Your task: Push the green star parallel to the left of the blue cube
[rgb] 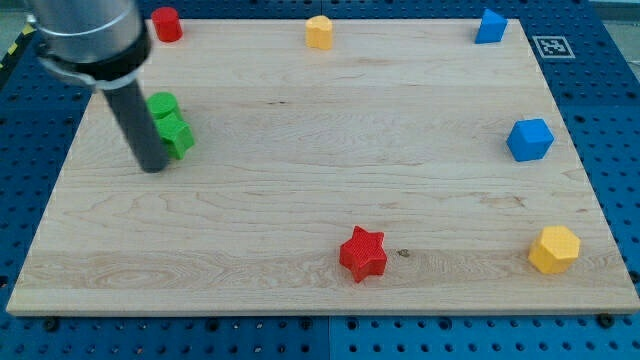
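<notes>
The green star (176, 135) lies near the view's left edge of the wooden board, touching a green cylinder (161, 105) just above it. My tip (153, 167) rests on the board at the star's lower left, close against it. The blue cube (530, 139) sits far off at the view's right edge, at about the same height in the view as the star.
A red cylinder (166, 23) is at the top left, a yellow block (319, 32) at the top middle, a blue block (490, 26) at the top right. A red star (363, 254) lies at the bottom middle, a yellow hexagonal block (554, 249) at the bottom right.
</notes>
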Motion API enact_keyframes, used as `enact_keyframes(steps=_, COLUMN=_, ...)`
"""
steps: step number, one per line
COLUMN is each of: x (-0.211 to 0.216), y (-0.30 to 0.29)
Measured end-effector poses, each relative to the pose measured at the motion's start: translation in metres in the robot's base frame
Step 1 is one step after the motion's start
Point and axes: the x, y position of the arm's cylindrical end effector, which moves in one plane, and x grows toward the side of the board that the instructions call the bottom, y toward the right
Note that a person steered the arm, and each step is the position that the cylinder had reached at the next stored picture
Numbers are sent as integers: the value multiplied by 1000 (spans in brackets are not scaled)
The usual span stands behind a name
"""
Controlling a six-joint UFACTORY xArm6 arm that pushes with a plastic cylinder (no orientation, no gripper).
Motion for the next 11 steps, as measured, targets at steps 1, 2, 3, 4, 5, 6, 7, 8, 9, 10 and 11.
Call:
enact_keyframes(steps=1, x=-24, y=-16)
enact_keyframes(steps=2, x=-39, y=5)
enact_keyframes(steps=3, x=-39, y=44)
enact_keyframes(steps=4, x=-39, y=91)
enact_keyframes(steps=5, x=-31, y=135)
enact_keyframes(steps=6, x=-1, y=190)
enact_keyframes(steps=7, x=13, y=244)
enact_keyframes(steps=8, x=11, y=280)
enact_keyframes(steps=9, x=7, y=284)
enact_keyframes(steps=10, x=6, y=272)
enact_keyframes(steps=11, x=6, y=245)
